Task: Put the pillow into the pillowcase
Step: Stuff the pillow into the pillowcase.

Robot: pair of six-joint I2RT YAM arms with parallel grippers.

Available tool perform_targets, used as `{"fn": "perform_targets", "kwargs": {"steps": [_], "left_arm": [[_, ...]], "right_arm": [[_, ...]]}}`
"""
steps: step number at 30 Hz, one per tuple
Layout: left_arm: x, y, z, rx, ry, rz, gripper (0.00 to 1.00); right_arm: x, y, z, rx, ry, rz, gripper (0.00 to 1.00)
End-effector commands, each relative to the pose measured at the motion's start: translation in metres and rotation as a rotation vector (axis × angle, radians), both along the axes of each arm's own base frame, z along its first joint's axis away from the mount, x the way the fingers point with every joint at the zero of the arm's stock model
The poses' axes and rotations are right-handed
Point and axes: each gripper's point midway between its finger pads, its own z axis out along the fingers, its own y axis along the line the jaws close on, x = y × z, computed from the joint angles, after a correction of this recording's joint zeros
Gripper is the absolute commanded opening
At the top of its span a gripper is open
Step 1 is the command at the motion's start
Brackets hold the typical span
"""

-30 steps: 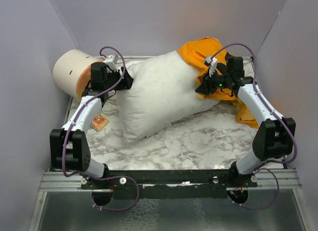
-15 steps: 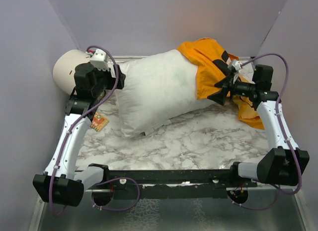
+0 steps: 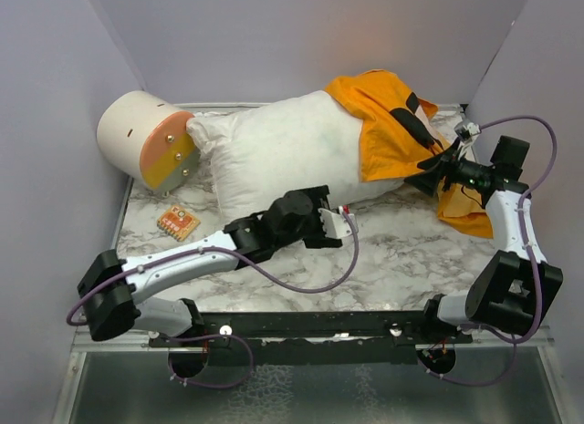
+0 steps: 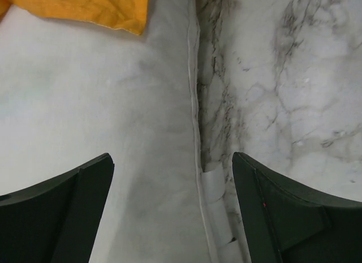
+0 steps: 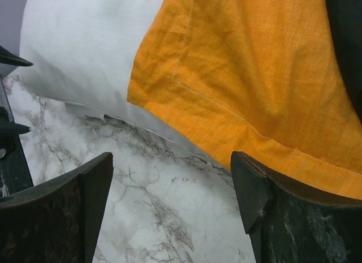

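Note:
The white pillow point(image 3: 274, 155) lies across the back of the marble table, its right end inside the orange-yellow pillowcase point(image 3: 379, 118). My left gripper point(image 3: 321, 208) hovers over the pillow's near seam at mid-table. In the left wrist view it point(image 4: 171, 158) is open, with the pillow point(image 4: 85, 104) below left, a white tag point(image 4: 212, 186) at the seam, and the pillowcase hem point(image 4: 85, 5) ahead. My right gripper point(image 3: 433, 169) stands open just right of the pillowcase hem. In the right wrist view it point(image 5: 171, 155) is over bare marble, with the pillowcase point(image 5: 243, 65) and the pillow point(image 5: 85, 42) beyond, touching neither.
A cream-and-orange cylinder point(image 3: 146, 139) lies at the back left against the pillow's left end. A small orange card point(image 3: 178, 222) sits on the table point(image 3: 392, 255) near the left. Grey walls close in the left, back and right sides.
My left arm swung from the pillow's left end, by the cylinder, to its near edge at mid-table, jaws opening wider. My right gripper let go of the pillowcase and drew back right.

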Motion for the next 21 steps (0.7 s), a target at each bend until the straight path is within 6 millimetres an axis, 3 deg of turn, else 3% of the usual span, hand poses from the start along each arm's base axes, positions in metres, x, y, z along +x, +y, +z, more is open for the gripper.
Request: {"fn": "perform_targets", "kwargs": {"steps": [1, 5, 11, 13, 14, 16, 17, 21], "left_arm": [[0.055, 0.003, -0.007, 0.306, -0.370, 0.069, 0.89], [0.090, 0.005, -0.029, 0.479, -0.470, 0.185, 0.92], [0.132, 0.008, -0.057, 0.574, -0.521, 0.345, 0.92], [0.144, 0.013, -0.063, 0.587, -0.506, 0.378, 0.79], [0.150, 0.013, -0.063, 0.578, -0.488, 0.390, 0.62], [0.160, 0.016, -0.065, 0.556, -0.441, 0.407, 0.14], [0.163, 0.017, -0.065, 0.542, -0.417, 0.407, 0.03], [0.163, 0.008, -0.056, 0.429, -0.274, 0.339, 0.00]], "right_arm": [[0.000, -0.002, -0.004, 0.039, 0.007, 0.022, 0.85], [0.001, -0.003, -0.008, 0.029, 0.012, 0.015, 0.85], [0.002, -0.005, -0.011, 0.015, 0.012, 0.009, 0.85], [0.002, -0.006, -0.011, 0.008, 0.009, 0.006, 0.85], [0.002, -0.006, -0.012, 0.004, 0.009, 0.004, 0.85], [0.002, -0.007, -0.012, -0.004, 0.007, -0.002, 0.85], [0.002, -0.007, -0.013, -0.008, 0.007, -0.005, 0.85], [0.004, -0.011, -0.013, -0.034, -0.001, -0.023, 0.85]]}}
